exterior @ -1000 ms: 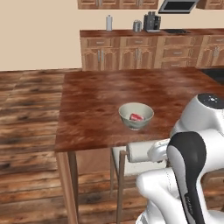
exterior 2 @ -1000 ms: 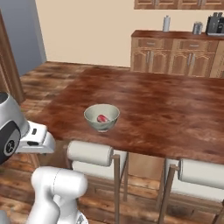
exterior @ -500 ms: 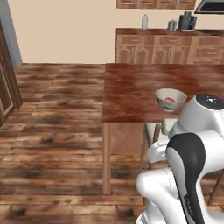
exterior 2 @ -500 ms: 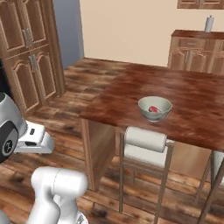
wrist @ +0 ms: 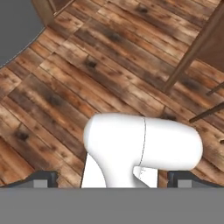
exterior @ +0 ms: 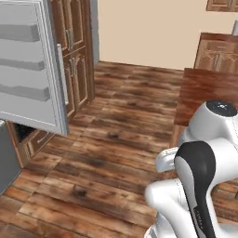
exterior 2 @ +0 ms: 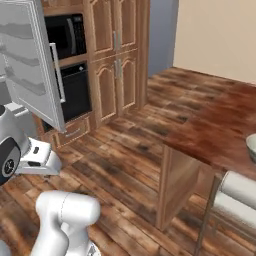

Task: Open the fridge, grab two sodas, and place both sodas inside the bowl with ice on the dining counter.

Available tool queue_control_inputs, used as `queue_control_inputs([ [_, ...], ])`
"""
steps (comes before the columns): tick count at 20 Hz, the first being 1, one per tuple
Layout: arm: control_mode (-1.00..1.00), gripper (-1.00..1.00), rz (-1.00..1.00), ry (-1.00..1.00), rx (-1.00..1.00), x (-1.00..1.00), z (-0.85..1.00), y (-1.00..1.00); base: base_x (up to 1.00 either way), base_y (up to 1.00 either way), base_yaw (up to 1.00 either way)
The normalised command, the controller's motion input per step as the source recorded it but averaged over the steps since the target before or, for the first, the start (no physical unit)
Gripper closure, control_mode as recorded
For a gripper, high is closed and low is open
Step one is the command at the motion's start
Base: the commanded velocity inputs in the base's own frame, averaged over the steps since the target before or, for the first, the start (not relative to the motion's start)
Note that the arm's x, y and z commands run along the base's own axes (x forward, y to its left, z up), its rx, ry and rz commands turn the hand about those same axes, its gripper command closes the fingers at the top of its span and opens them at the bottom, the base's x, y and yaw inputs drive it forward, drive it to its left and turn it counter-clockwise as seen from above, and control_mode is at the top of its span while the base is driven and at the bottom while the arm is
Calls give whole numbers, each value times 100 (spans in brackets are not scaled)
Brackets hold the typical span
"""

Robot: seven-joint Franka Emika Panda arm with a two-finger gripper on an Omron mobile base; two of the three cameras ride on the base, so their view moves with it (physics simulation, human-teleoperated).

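Fingers [wrist: 43, 178] spread wide, holding nothing, above plank floor [wrist: 65, 87]. Fridge [exterior: 32, 69] door stands open; bowl [exterior 2: 251, 146] rests on dining counter [exterior 2: 220, 135].

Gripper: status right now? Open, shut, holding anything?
Gripper: open, jaws spread wide, nothing between them; only wooden floor lies ahead.

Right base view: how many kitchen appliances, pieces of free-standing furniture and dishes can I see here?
Appliances: 3, the fridge with its door open, the microwave and the oven
Free-standing furniture: 2, the table and the stool
Dishes: 1, the bowl, cut off by the picture's edge
Total: 6
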Motion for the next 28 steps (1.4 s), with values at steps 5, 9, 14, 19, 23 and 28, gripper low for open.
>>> queue_control_inputs([
  [5,100,-100,0,0,0,0,0,0,0,71,57],
  [9,100,-100,0,0,0,0,0,0,11,68,51],
  [14,100,-100,0,0,0,0,0,0,41,66,39],
  [19,100,-100,0,0,0,0,0,0,71,51,34],
  [23,100,-100,0,0,0,0,0,0,74,33,33],
  [28,100,-100,0,0,0,0,0,0,78,3,28],
])
